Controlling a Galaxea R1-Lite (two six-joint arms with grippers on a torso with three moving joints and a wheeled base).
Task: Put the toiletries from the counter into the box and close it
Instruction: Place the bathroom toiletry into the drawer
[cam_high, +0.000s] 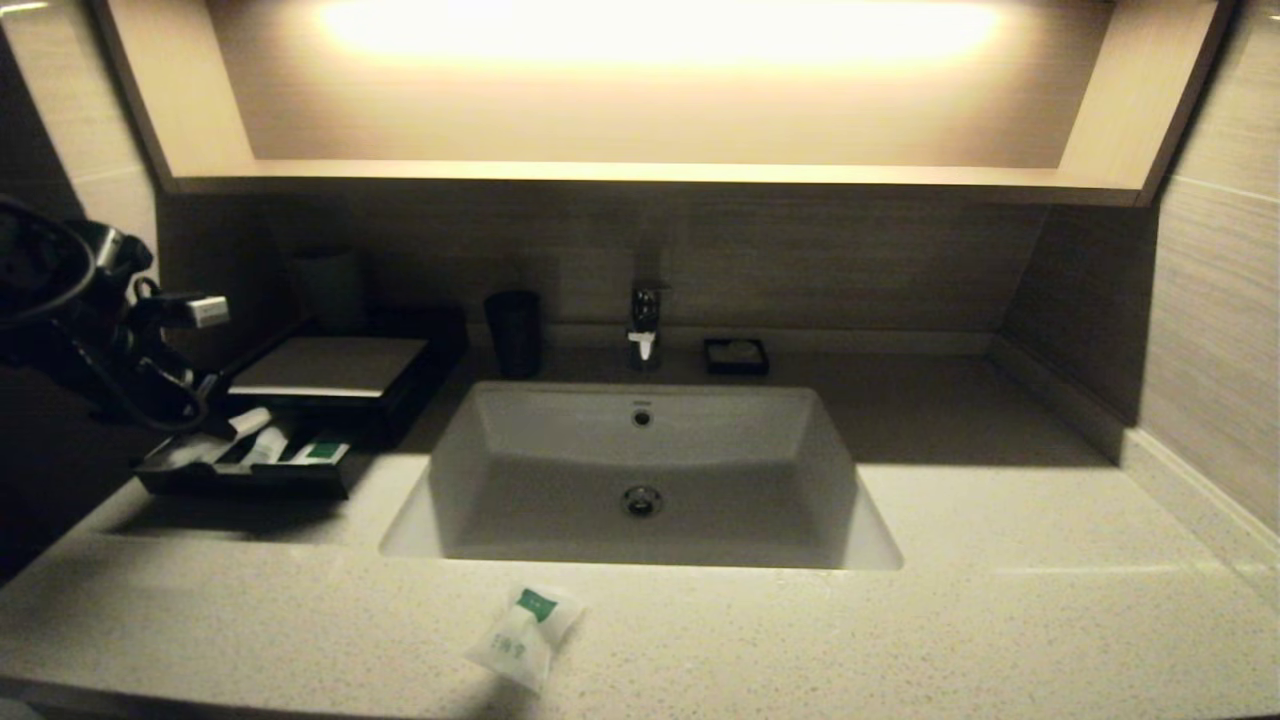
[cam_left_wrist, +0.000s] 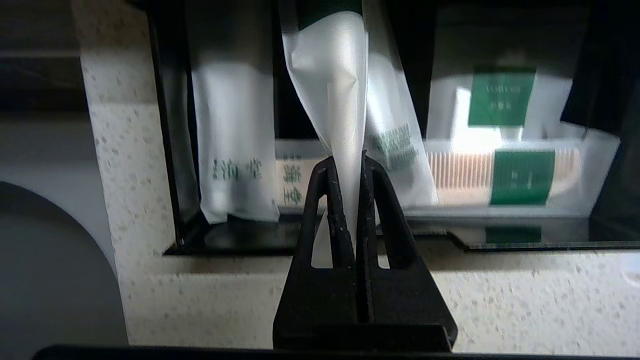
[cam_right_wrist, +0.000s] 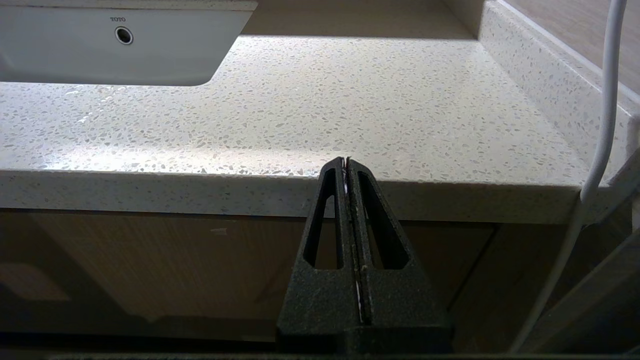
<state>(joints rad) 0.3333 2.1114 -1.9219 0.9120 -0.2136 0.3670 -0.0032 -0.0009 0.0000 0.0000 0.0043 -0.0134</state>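
The black box (cam_high: 330, 372) stands at the counter's (cam_high: 900, 620) back left with its front tray (cam_high: 245, 478) pulled out. My left gripper (cam_left_wrist: 346, 161) is shut on a long slim white translucent packet (cam_left_wrist: 332, 85) and holds it over the tray (cam_left_wrist: 320, 237). Several green-labelled packets (cam_left_wrist: 235, 145) and a comb packet (cam_left_wrist: 505, 172) lie in the tray. A squarish white pouch with a green label (cam_high: 522, 635) lies on the counter in front of the sink (cam_high: 640, 480). My right gripper (cam_right_wrist: 347, 161) is shut and empty, parked above counter height near the counter's front edge.
A faucet (cam_high: 643, 325), a dark cup (cam_high: 514, 332) and a small black soap dish (cam_high: 736, 356) stand behind the sink. A raised stone kerb (cam_high: 1150, 440) and wall bound the right side. A white cable (cam_right_wrist: 597, 150) hangs beside the right gripper.
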